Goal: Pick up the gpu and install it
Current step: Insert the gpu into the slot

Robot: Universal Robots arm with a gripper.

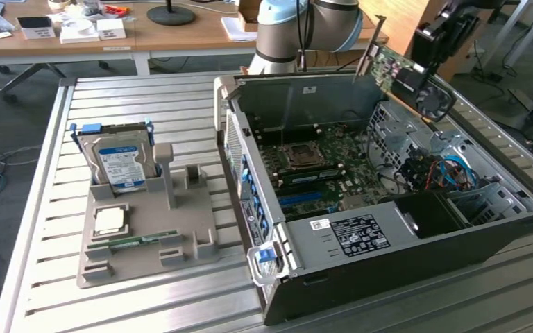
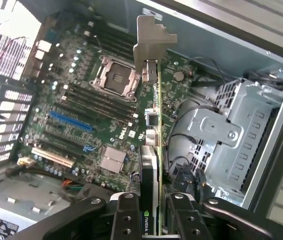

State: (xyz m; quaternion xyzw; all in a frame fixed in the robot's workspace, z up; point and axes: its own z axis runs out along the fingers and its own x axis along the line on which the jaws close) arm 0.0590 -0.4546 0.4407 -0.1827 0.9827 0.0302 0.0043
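Observation:
The gpu (image 1: 413,80) hangs tilted in the air above the back right corner of the open computer case (image 1: 359,236), its round fan facing the exterior camera. My gripper (image 1: 430,64) is shut on its upper edge. In the wrist view the gpu (image 2: 153,150) shows edge-on between my fingers (image 2: 126,217), with its metal bracket (image 2: 150,40) pointing away from the gripper (image 2: 154,222). Below it lies the motherboard (image 2: 81,110) with a blue slot (image 2: 69,121) and the bare processor socket (image 2: 116,77).
A silver drive cage (image 2: 231,135) and cables fill the case beside the card. On the exterior view's left, a grey holder (image 1: 141,229) carries an upright hard drive (image 1: 119,163), a processor chip (image 1: 109,220) and a memory stick (image 1: 141,241). A cluttered desk (image 1: 137,35) stands behind.

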